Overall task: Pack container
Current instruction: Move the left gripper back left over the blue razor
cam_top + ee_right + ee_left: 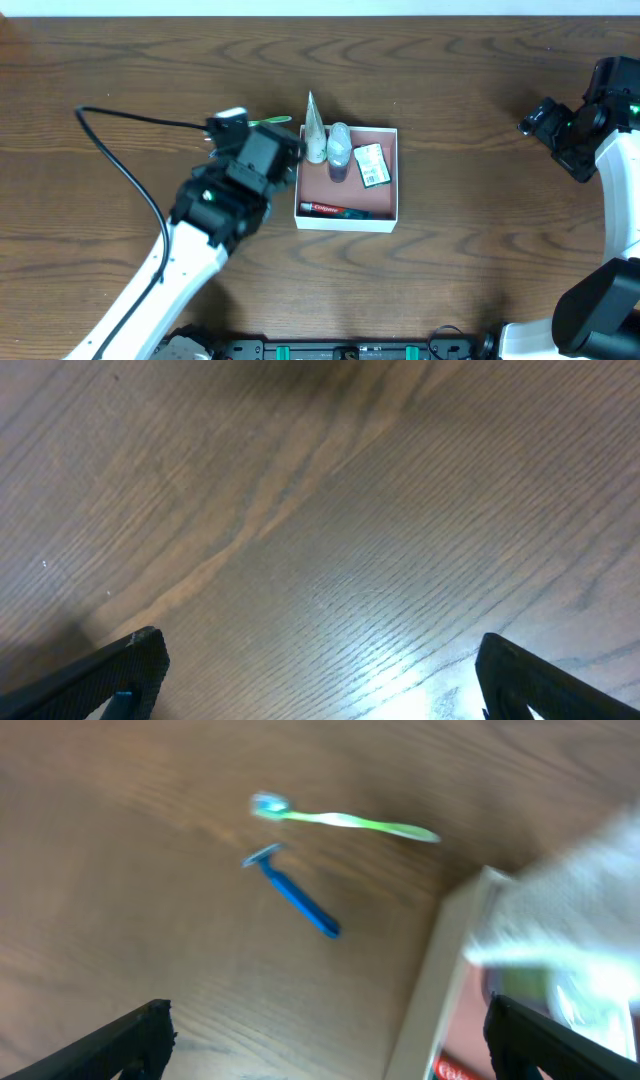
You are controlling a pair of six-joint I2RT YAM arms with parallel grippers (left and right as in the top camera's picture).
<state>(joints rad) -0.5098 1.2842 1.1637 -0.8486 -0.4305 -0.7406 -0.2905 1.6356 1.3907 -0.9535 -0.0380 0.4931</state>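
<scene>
The container is a shallow square box with white walls and a pinkish inside, at the table's middle. It holds a white tube, a small bottle, a green-labelled packet and a red toothpaste tube. A green toothbrush and a blue razor lie on the wood left of the box; the toothbrush tip shows overhead. My left gripper is open and empty, high over the wood left of the box. My right gripper is open and empty over bare wood, at the far right overhead.
The dark wooden table spreads all round the box. A black cable runs from the left arm across the left of the table.
</scene>
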